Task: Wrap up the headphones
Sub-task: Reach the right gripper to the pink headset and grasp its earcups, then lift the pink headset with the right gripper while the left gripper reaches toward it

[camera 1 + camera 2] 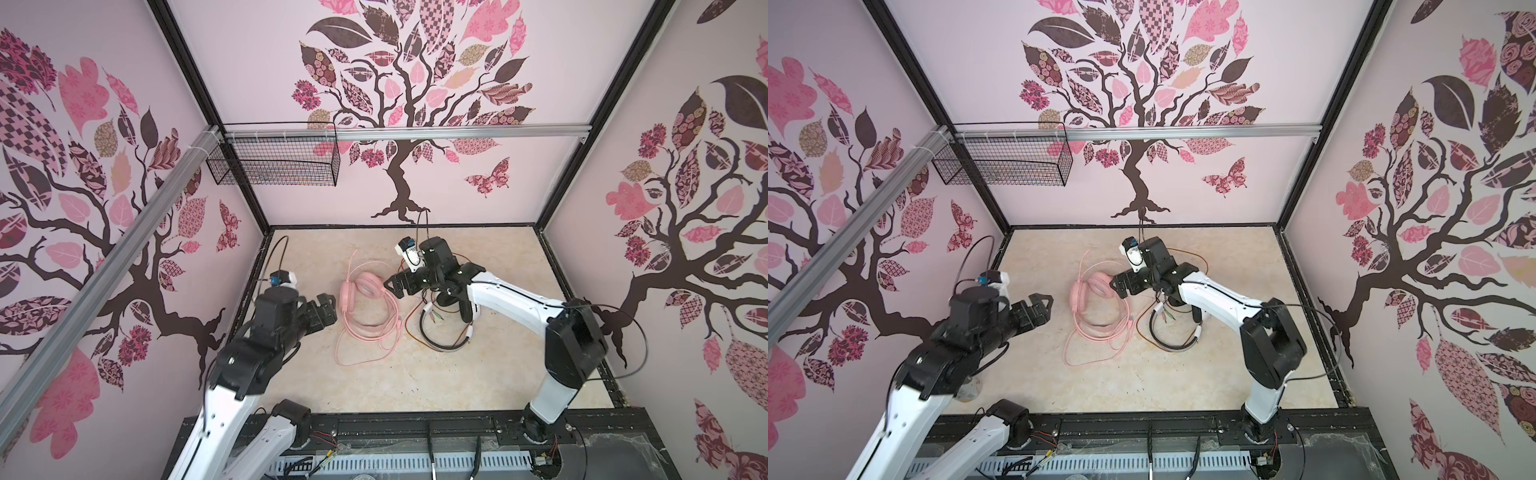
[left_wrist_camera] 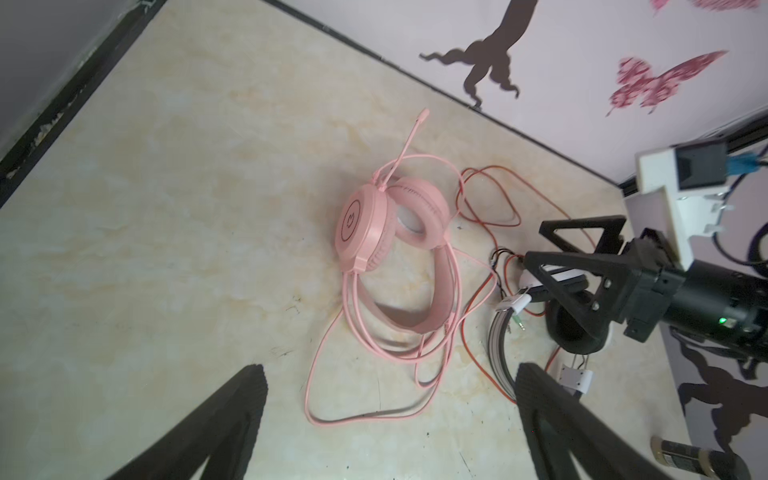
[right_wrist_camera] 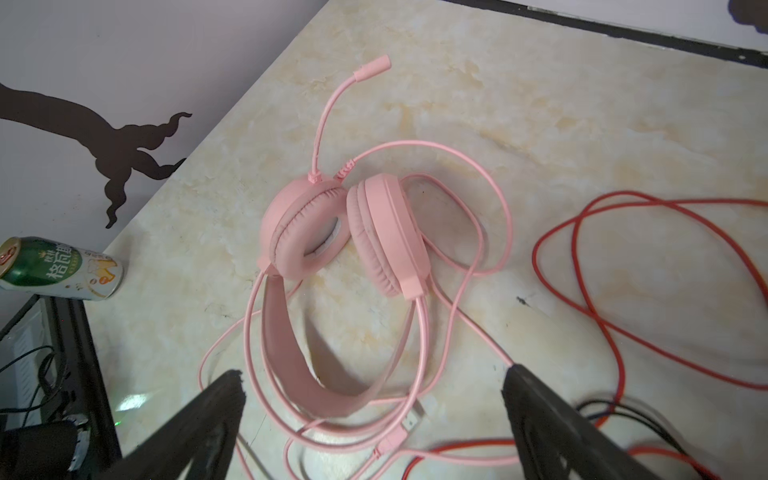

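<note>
Evidently both jaws wide open, seemingly clear of headphones [image 1: 368, 286]

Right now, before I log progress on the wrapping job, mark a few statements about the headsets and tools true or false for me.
1. The left tool and the right tool are both open and hold nothing. True.
2. The cable of the pink headset is coiled up tight. False: the pink cable lies in loose loops on the table.
3. The white-and-black headset lies left of the pink one in both top views. False: it lies to the right, partly beneath the right arm.
4. The pink headset's mic boom points toward the back wall. True.
</note>
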`<state>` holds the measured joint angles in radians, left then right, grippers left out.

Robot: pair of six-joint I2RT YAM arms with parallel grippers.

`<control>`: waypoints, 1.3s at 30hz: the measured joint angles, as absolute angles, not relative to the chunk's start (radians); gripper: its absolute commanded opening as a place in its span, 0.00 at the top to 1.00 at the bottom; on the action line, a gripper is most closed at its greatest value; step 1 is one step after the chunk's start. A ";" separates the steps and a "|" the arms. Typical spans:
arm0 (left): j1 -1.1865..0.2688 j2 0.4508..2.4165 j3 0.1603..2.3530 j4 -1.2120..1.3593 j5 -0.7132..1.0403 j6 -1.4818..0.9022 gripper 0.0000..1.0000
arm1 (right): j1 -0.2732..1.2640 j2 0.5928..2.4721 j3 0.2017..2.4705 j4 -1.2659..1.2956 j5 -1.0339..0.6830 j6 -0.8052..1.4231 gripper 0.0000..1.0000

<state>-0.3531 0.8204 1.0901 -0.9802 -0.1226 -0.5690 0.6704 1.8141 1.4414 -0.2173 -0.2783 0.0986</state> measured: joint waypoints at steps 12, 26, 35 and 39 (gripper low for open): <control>-0.353 0.551 0.946 -0.893 -0.118 -0.517 0.03 | 0.691 2.184 1.869 -0.390 -0.273 0.002 0.30; -0.351 0.639 0.946 -0.867 -0.096 -0.504 0.03 | 0.740 2.340 2.054 -0.489 -0.237 -0.044 0.29; -0.351 0.626 0.946 -0.863 -0.087 -0.503 0.03 | 0.746 2.421 2.109 -0.517 -0.195 -0.074 0.42; -0.351 0.626 0.946 -0.863 -0.087 -0.503 0.03 | 0.752 2.417 2.095 -0.505 -0.174 -0.069 0.56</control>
